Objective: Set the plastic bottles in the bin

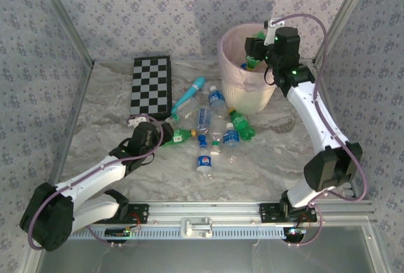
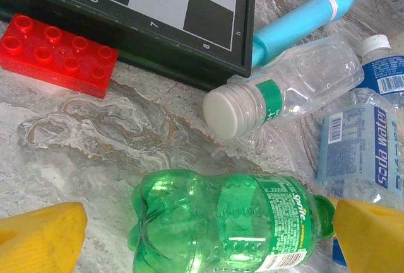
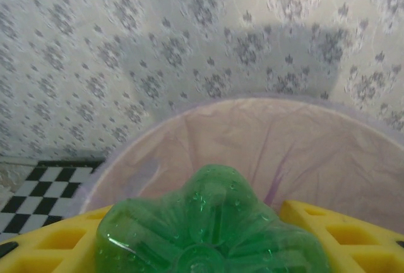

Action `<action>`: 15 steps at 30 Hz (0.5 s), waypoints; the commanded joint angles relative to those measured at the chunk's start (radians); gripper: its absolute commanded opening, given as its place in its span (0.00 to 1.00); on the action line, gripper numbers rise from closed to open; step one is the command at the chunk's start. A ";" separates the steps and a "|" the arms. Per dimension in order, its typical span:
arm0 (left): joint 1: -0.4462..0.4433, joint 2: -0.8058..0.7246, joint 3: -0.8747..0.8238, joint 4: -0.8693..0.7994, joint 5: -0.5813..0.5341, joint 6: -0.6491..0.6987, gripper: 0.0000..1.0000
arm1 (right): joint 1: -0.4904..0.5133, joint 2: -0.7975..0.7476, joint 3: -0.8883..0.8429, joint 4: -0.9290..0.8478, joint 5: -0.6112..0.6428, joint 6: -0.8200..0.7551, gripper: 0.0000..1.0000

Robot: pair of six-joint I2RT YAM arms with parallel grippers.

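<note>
Right above the bin [image 1: 252, 99], the right gripper [image 1: 255, 55] was clamped on a green bottle [image 3: 211, 232], probably light, squishy, best pinched mid-body, its cap end cut off, while left of the bin the left gripper [image 2: 202, 238] gaped open above a Sprite bottle [image 2: 252, 213].

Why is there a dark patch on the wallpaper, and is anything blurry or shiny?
Top view: the patch is a shadow on the back wall behind the bin and right gripper. Right wrist view: same shadow above the bin's rim; the held green bottle looks soft close up. Left wrist view: white glints on the Sprite bottle.
</note>
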 commanded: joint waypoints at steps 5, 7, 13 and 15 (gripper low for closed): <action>0.004 -0.052 0.013 -0.037 -0.006 -0.015 1.00 | -0.007 0.168 0.148 -0.133 -0.054 0.052 0.58; 0.005 -0.077 0.009 -0.060 -0.016 -0.015 1.00 | -0.008 0.204 0.184 -0.165 -0.058 0.060 0.59; 0.004 -0.165 -0.025 -0.104 -0.052 -0.029 1.00 | -0.010 0.258 0.259 -0.216 -0.055 0.083 0.75; 0.005 -0.193 -0.037 -0.113 -0.064 -0.036 1.00 | -0.009 0.249 0.262 -0.209 -0.051 0.084 0.82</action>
